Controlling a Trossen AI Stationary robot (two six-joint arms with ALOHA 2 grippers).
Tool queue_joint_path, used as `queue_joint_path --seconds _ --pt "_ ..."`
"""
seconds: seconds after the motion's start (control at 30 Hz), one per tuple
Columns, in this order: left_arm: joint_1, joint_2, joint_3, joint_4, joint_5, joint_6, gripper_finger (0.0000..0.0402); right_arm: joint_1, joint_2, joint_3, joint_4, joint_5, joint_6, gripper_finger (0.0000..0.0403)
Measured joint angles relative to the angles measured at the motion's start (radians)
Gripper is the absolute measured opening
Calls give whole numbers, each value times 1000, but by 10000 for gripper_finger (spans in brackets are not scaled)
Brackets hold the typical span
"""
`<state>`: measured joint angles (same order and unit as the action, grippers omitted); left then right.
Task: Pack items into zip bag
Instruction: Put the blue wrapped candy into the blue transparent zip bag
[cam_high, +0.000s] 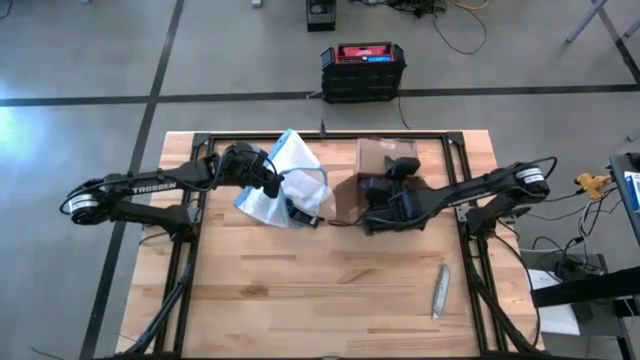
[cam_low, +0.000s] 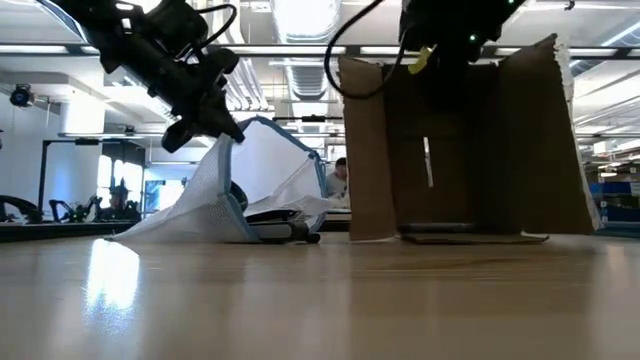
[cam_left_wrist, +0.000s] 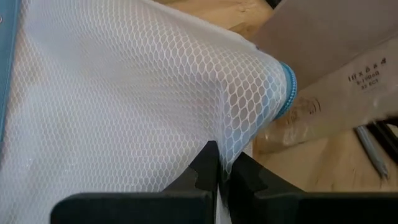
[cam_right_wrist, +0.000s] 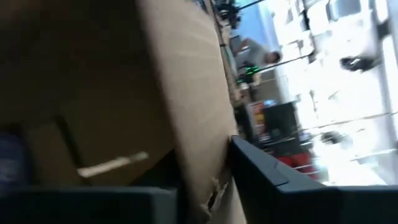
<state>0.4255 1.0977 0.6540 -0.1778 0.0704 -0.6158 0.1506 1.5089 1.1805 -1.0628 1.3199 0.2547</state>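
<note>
- High view: zip bag (cam_high: 283, 178) lies left of table centre, its long axis running roughly away from the near edge, blue strip toward the cardboard box (cam_high: 385, 158). The left gripper (cam_high: 268, 184) sits on the bag's near-left side, its arm reaching in low from the left. The right gripper (cam_high: 372, 190) is over the box's open front, beside the bag's mouth side. We cannot pick out the items here. A slim grey tool (cam_high: 439, 291) lies well apart, near the right front of the table.
- Low view: the left gripper (cam_low: 205, 128) holds an edge of the bag (cam_low: 260, 180) lifted off the table, wrist tilted down; the bag's mouth faces the box (cam_low: 460, 140). The right arm drops in behind the box's upright flaps, so its fingertips are hidden.
- Left wrist view: the left fingers (cam_left_wrist: 202, 171) are closed tight, pinching the white mesh-patterned wall of the bag (cam_left_wrist: 124, 93); the blue edge (cam_left_wrist: 287, 90) points toward the box.
- Right wrist view: the right gripper is at the box's edge, its fingers astride a flap, the jaws looking parted; nothing held that we can make out.
- Judgement: the items presumably lie in the box; the right arm is nearer and must carry them sideways, toward the left arm, into the raised bag mouth.
</note>
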Motion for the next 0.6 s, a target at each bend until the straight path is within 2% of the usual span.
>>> queue_joint_path --seconds 0.1,0.3,0.6 --pt "0 0 0 -5 0 0 0 3 -27 1 2 -34 50 128" --pt "0 0 0 -3 0 0 0 26 -66 8 2 -34 59 196" --pt "0 0 0 -3 0 3 0 111 -107 78 5 -28 -67 282"
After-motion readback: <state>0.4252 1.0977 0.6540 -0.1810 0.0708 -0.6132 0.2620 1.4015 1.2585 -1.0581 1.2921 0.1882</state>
